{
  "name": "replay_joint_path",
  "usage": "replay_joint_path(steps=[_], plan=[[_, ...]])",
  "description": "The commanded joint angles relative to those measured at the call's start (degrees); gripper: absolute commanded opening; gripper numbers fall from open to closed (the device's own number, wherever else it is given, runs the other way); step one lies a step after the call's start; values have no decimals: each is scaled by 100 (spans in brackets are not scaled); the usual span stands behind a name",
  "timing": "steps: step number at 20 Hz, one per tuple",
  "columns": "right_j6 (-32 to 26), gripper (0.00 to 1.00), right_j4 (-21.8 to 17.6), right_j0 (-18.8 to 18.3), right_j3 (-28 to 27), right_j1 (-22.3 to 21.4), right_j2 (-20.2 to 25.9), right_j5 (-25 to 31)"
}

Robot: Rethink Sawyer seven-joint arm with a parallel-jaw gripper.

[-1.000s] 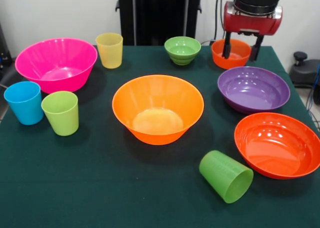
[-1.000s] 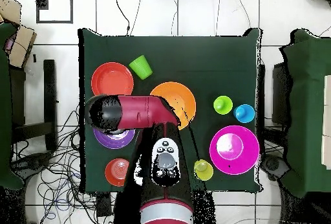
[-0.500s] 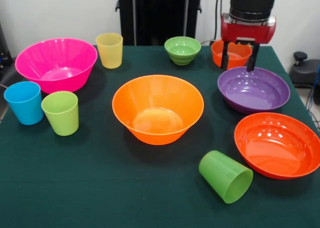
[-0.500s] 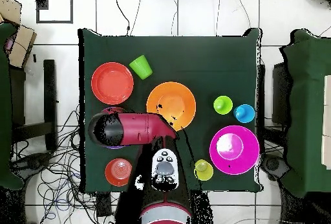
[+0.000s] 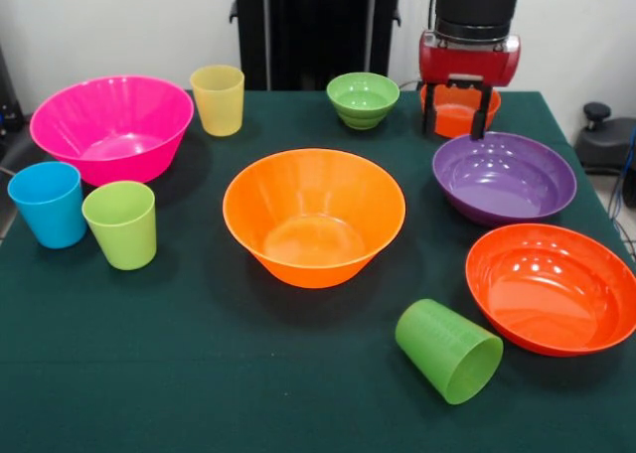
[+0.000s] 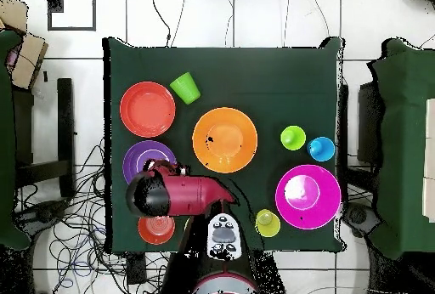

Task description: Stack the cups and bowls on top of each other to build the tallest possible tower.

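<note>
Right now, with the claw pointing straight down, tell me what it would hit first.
Probably the purple bowl: the open claw hangs over its left rim. Depth is uncertain; the small orange bowl sits just behind.

One camera sits low at the table's (image 5: 199, 374) edge, close in, facing across the cloth toward the arm (image 5: 469, 36). The other hangs high above, looking straight down, taking in the whole table (image 6: 255, 78) and surrounding floor. Both share the tabletop (turned half round between them), including the orange bowl (image 5: 314, 215) (image 6: 225, 139).
</note>
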Motion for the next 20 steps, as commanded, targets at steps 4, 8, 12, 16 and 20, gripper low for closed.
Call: replay_joint_path(steps=[4,8,12,16,20], plan=[[1217,100,49,287,827,552,477,-811],[1273,100,125,528,745,690,302,-934],[1247,100,104,577,636,867,231,-1118],[1158,100,-8,291,626,1023,419,-1265],[1059,100,-40,-18,646,922,533,-1143]])
